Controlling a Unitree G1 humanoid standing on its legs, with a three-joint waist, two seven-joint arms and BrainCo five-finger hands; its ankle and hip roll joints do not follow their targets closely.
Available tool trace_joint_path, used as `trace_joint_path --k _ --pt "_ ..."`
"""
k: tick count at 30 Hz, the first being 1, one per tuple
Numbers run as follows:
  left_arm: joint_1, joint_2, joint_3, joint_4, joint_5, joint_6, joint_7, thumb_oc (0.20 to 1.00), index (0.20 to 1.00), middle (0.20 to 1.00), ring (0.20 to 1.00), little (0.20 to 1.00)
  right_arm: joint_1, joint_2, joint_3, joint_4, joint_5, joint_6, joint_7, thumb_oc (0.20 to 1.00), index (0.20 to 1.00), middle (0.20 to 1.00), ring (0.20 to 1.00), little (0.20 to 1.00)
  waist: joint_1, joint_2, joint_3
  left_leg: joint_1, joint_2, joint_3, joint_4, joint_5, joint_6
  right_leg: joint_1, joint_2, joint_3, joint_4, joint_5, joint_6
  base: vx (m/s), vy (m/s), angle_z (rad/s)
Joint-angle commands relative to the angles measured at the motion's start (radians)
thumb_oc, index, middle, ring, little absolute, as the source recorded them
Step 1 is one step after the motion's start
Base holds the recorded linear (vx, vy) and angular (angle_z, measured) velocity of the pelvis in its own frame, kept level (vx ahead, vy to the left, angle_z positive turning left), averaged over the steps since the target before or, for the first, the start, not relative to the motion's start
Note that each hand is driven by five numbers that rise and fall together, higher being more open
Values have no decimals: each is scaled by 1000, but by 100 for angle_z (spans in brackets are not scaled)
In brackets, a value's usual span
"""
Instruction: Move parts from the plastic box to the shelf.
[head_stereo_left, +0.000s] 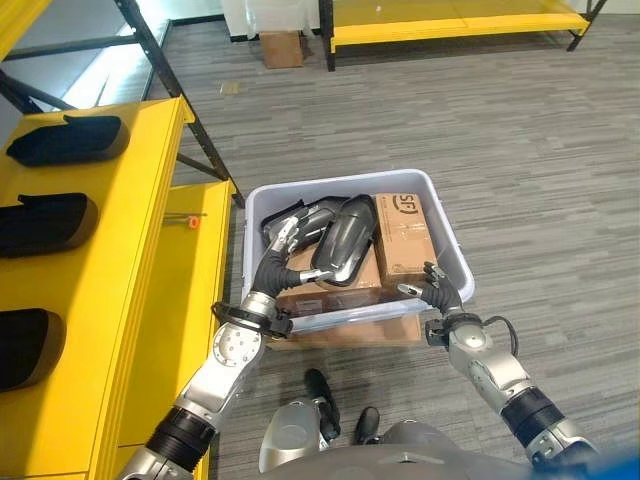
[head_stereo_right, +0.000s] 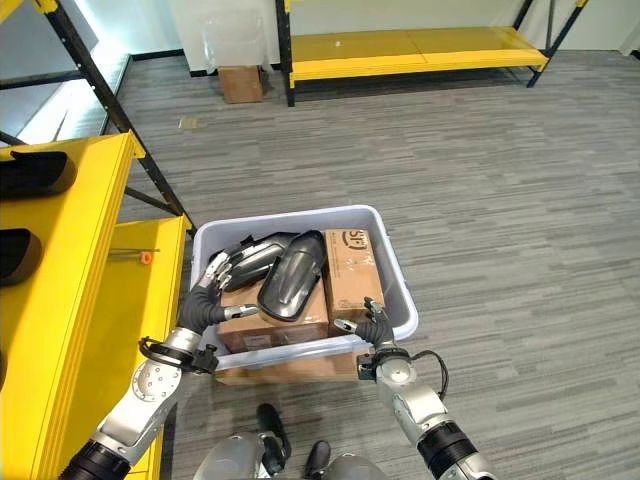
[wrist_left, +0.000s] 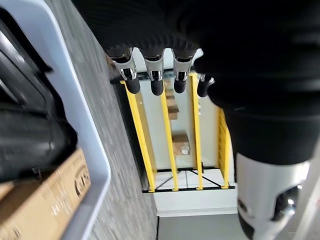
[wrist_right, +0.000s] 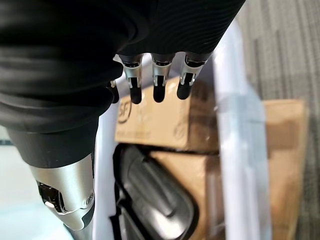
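Sitting on a cardboard box — plastic box (head_stereo_left: 445, 235), beside yellow shelf (head_stereo_left: 130, 250).

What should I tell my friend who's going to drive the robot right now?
Left hand: above the plastic box, fingers relaxed over the near-left black part, holding nothing yet.
Right hand: open, at the box's near right rim, beside the upright cardboard box.
Parts: a second black curved part lies on the flat cardboard boxes in the bin. Black parts already sit on the yellow shelf at the robot's left.
Done: some parts shelved.
Left: grasp a black part from the bin, carry it to the shelf, then repeat.
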Motion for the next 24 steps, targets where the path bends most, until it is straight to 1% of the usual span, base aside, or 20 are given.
trace_joint_path --k 1,2,3,4,5,6,7,8,9,10,11,12,13,15,16,17,20,22,23,24 --pt "8 23 5 -52 -19 -83 -42 1000 1000 1000 1000 1000 28 18 -29 -60 -36 -61 0 1000 1000 1000 1000 1000 31 -25 -49 19 -38 -22 -37 -57 -4 -88 -33 -12 357 86 145 149 84 26" --pt "2 25 4 -45 -12 -83 -41 1000 1000 1000 1000 1000 25 26 -27 -47 -28 -74 -10 1000 1000 1000 1000 1000 30 -20 -47 25 -38 -34 -48 -60 0 -137 -71 -3 434 93 169 124 2 38" --pt "-6 29 2 -42 -15 -85 -40 1000 1000 1000 1000 1000 21 31 -28 -34 -25 -91 -11 1000 1000 1000 1000 1000 33 -18 -45 21 -27 -35 -43 -58 -8 -142 -94 -5 421 68 163 91 -115 45" --pt "-17 30 -1 -40 -22 -83 -41 1000 1000 1000 1000 1000 17 32 -26 -24 -21 -115 -9 1000 1000 1000 1000 1000 36 -18 -40 12 -11 -39 -29 -52 -24 -130 -110 -9 361 34 140 50 -150 34" --pt "-20 30 -1 -39 -23 -82 -40 1000 1000 1000 1000 1000 16 32 -26 -22 -22 -122 -9 1000 1000 1000 1000 1000 36 -18 -38 10 -6 -40 -24 -50 -29 -125 -110 -11 343 29 133 38 -174 28" --pt "-31 28 -3 -39 -16 -77 -37 1000 1000 1000 1000 1000 13 30 -25 -19 -27 -145 -5 1000 1000 1000 1000 1000 34 -16 -32 4 8 -49 -12 -42 -44 -117 -118 -3 274 12 115 26 -165 27" --pt "-46 25 -10 -36 -5 -73 -24 1000 1000 1000 1000 1000 5 24 -22 -25 -38 -161 -1 1000 1000 1000 1000 1000 24 -11 -21 3 28 -63 -3 -30 -66 -120 -129 18 200 19 105 19 -199 25" --pt "-60 22 -18 -31 -1 -71 -9 1000 1000 1000 1000 1000 -2 15 -19 -31 -37 -167 -1 1000 1000 1000 1000 1000 16 -4 -12 8 43 -70 -2 -25 -80 -122 -143 34 140 50 108 15 -231 25" --pt "-76 21 -33 -21 1 -74 32 1000 1000 1000 1000 1000 -14 4 -10 -52 -48 -158 -8 1000 1000 1000 1000 1000 -3 8 -1 42 67 -80 -24 -12 -99 -159 -198 68 83 134 145 13 -168 19" --pt "-79 20 -36 -18 2 -75 39 1000 1000 1000 1000 1000 -16 2 -9 -57 -51 -151 -14 1000 1000 1000 1000 1000 -5 11 1 49 70 -80 -32 -9 -101 -163 -204 73 74 149 151 31 -176 15" --pt "-89 23 -39 -20 6 -68 53 1000 1000 1000 1000 1000 -20 2 -8 -70 -65 -127 -33 1000 1000 1000 1000 1000 -16 13 8 71 78 -84 -50 -12 -105 -198 -236 94 63 207 178 54 -131 9" --pt "-93 24 -43 -24 0 -54 58 1000 1000 1000 1000 1000 -24 4 -11 -77 -75 -105 -41 1000 1000 1000 1000 1000 -27 15 13 91 84 -86 -64 -19 -105 -226 -254 115 71 237 195 86 -160 9" --pt "-95 24 -47 -26 -8 -46 54 1000 1000 1000 1000 1000 -23 5 -13 -77 -78 -91 -46 1000 1000 1000 1000 1000 -31 16 12 100 89 -81 -73 -20 -109 -224 -252 112 63 226 203 113 -146 6" --pt "-91 17 -48 -28 3 -44 53 1000 1000 1000 1000 1000 -22 3 -16 -75 -80 -63 -44 1000 1000 1000 1000 1000 -36 17 9 116 94 -78 -79 -19 -115 -209 -248 101 45 224 204 162 -144 20" --pt "-80 8 -51 -29 11 -40 63 1000 1000 1000 1000 1000 -9 8 -21 -65 -19 0 -34 1000 1000 1000 1000 1000 -34 15 -3 120 97 -84 -69 -19 -116 -199 -242 90 48 209 190 193 -128 32" --pt "-78 6 -51 -28 10 -41 69 1000 1000 1000 1000 1000 -7 8 -22 -62 -12 6 -31 1000 1000 1000 1000 1000 -34 15 -4 122 97 -86 -69 -18 -117 -196 -241 89 47 207 188 203 -112 33" --pt "-80 -8 -46 -15 -3 -50 78 1000 1000 1000 1000 1000 -2 15 -17 -22 33 24 -21 1000 1000 1000 1000 1000 -29 15 -19 123 105 -91 -73 -5 -131 -156 -224 69 20 184 162 147 -69 16" --pt "-79 -15 -41 -14 -4 -41 84 1000 1000 1000 1000 1000 -5 20 -20 -3 67 42 -20 1000 1000 1000 1000 1000 -21 14 -24 120 109 -93 -70 -1 -137 -137 -219 54 5 177 153 122 -89 1" --pt "-77 -18 -31 -18 -16 -31 86 1000 1000 1000 1000 1000 -7 23 -20 9 104 62 -22 1000 1000 1000 1000 1000 -15 15 -25 117 113 -96 -68 0 -141 -126 -218 42 0 170 147 96 -91 11" --pt "-77 -18 -27 -21 -19 -27 85 1000 1000 1000 1000 1000 -7 24 -19 10 109 65 -24 1000 1000 1000 1000 1000 -13 15 -25 116 113 -97 -68 0 -141 -125 -218 39 0 169 146 71 -89 12"
